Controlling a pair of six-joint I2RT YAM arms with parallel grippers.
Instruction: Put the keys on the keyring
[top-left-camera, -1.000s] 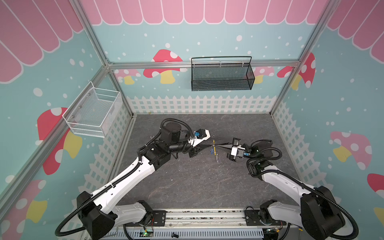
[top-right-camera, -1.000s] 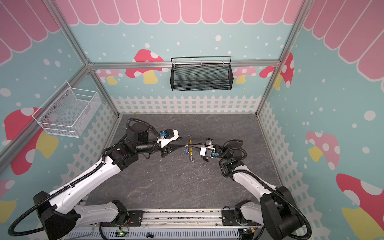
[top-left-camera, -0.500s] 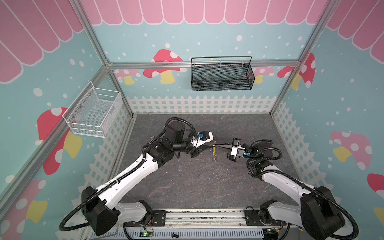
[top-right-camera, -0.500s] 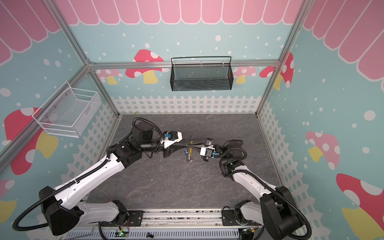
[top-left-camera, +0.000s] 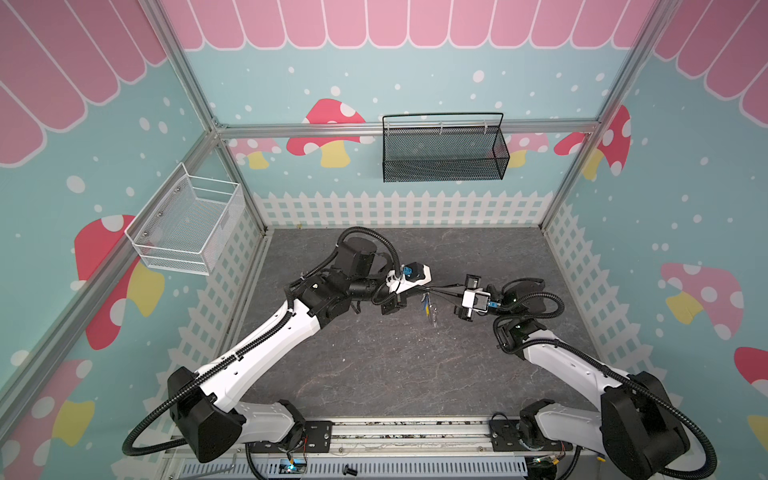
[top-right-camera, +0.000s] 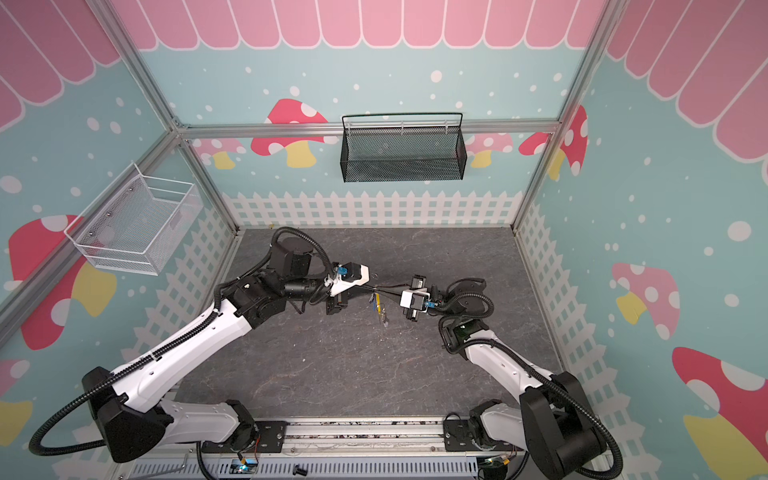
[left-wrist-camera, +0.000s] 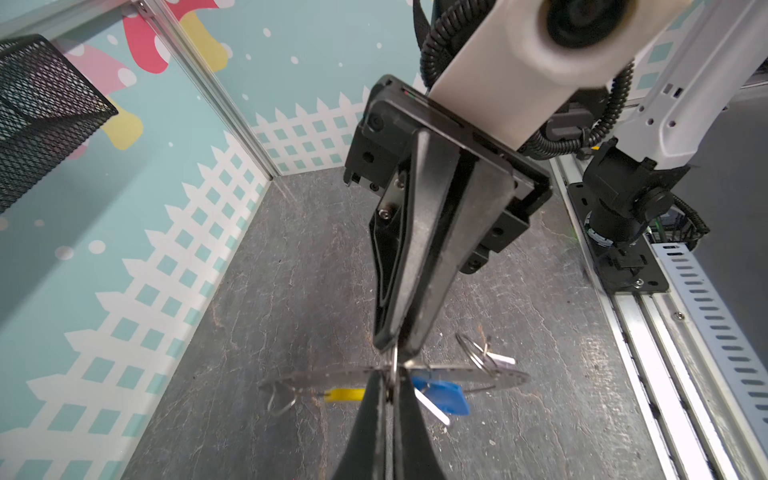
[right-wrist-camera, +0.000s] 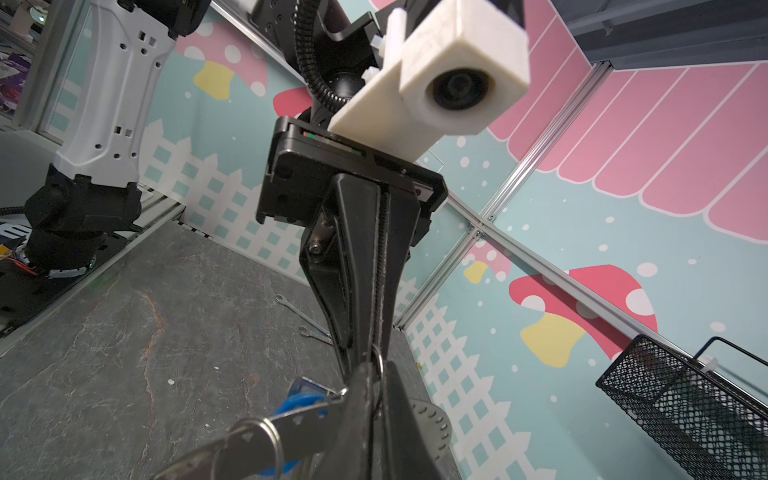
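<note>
- Two grippers meet tip to tip in mid-air above the grey surface (left-wrist-camera: 291, 270), near its middle in both top views; the keyring (left-wrist-camera: 393, 362) sits between them, clear of the surface.
- Left gripper (left-wrist-camera: 390, 386): fingers pressed together on the thin wire of the keyring; the yellow segment (left-wrist-camera: 344, 394) shows just beside its fingertips.
- Right gripper (left-wrist-camera: 395, 351): narrow, with a fingertip on either side of the same wire; whether it pinches the wire or merely brackets it cannot be told.
- Blue-tagged key (left-wrist-camera: 440, 395): hangs just below the meeting point, apparently threaded on the keyring; a second small ring with a pale key (left-wrist-camera: 484, 356) sits near it, and whether that one is threaded cannot be told; no pink tag can be made out.
- Step in hand, as judged: passing the keyring from one gripper to the other, probably to free an arm for another key.
- Next move calls for one firm hold before the other lets go; a slow, straight parting, since the thin wire may twist and the hanging keys may swing; the wrenches (right-wrist-camera: 305, 318) on the surface are best left alone.
</note>
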